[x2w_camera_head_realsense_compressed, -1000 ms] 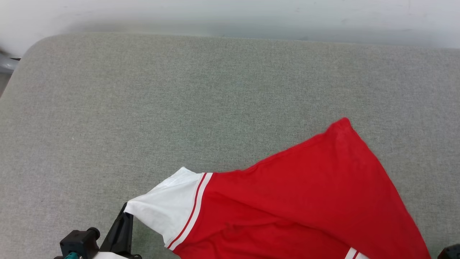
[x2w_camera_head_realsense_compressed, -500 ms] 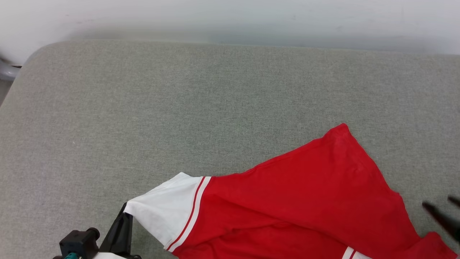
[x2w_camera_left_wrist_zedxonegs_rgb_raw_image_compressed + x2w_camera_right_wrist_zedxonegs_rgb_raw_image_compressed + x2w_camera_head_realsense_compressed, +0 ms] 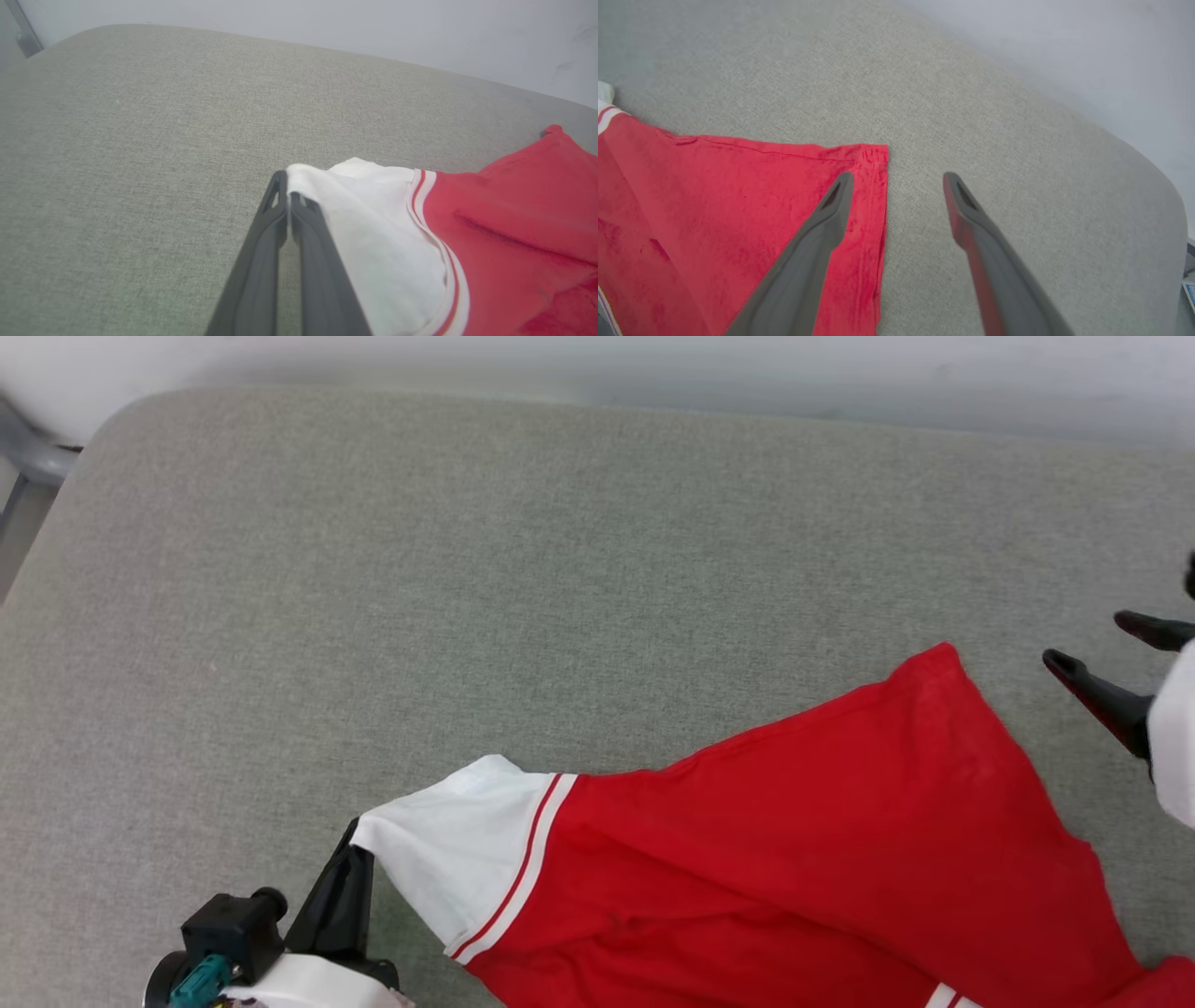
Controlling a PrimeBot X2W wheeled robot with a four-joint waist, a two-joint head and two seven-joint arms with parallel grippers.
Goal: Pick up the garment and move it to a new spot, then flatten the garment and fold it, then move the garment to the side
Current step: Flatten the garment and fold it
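The garment (image 3: pixel 803 840) lies plain red side up on the grey padded table (image 3: pixel 467 569), stretched from lower left to a hem corner at the right. Its white sleeve (image 3: pixel 448 849) with red-white trim points left. My left gripper (image 3: pixel 353 845) is shut on the sleeve's tip, as the left wrist view shows with the sleeve (image 3: pixel 373 233) pinched at the fingertips of that gripper (image 3: pixel 286 184). My right gripper (image 3: pixel 1088 644) hovers open just right of the hem corner. In the right wrist view this gripper (image 3: pixel 899 179) straddles the hem edge of the garment (image 3: pixel 738 210), holding nothing.
The grey padded table runs wide to the far and left side, ending in a rounded edge (image 3: pixel 121 415) before a pale wall (image 3: pixel 653 364). A grey metal frame piece (image 3: pixel 33 453) shows at the far left corner.
My right gripper let go of the garment, opened, and rose into view at the right near the hem corner. The head camera shifted. The left gripper kept its hold on the sleeve.
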